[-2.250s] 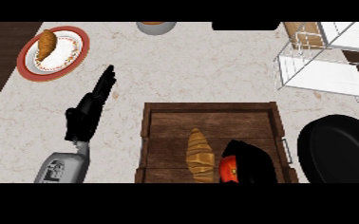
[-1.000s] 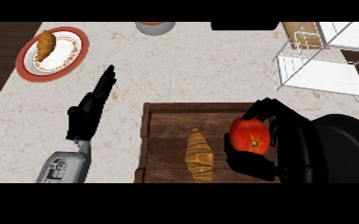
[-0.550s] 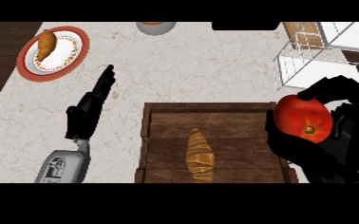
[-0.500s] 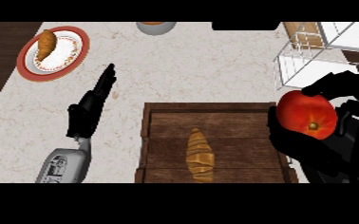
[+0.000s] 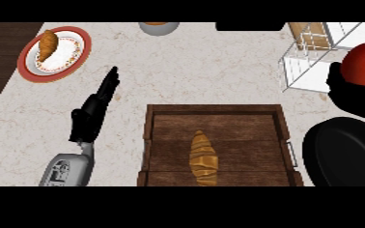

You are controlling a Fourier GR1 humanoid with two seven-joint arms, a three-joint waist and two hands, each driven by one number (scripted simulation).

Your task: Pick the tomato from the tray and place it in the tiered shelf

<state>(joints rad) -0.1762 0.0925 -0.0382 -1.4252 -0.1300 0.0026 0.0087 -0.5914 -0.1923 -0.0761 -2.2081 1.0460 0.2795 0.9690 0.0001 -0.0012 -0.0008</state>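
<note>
The red tomato (image 5: 356, 62) shows only partly at the right edge, held in my right hand (image 5: 343, 91), whose black fingers curl round it. It hangs just beside the white wire tiered shelf (image 5: 308, 58) at the top right. The brown wooden tray (image 5: 167, 133) sits low in the middle with a croissant (image 5: 203, 157) lying in it. My left hand (image 5: 94, 109) rests on the counter left of the tray, fingers straight and pointing up the view.
A red-rimmed plate (image 5: 71, 58) with a croissant stands at the upper left. A bowl (image 5: 158, 27) is at the top middle. A black pan (image 5: 335, 152) lies right of the tray.
My right hand has lifted the tomato out of the tray and carried it up and to the right, to the view's edge by the shelf. The left hand has not moved.
</note>
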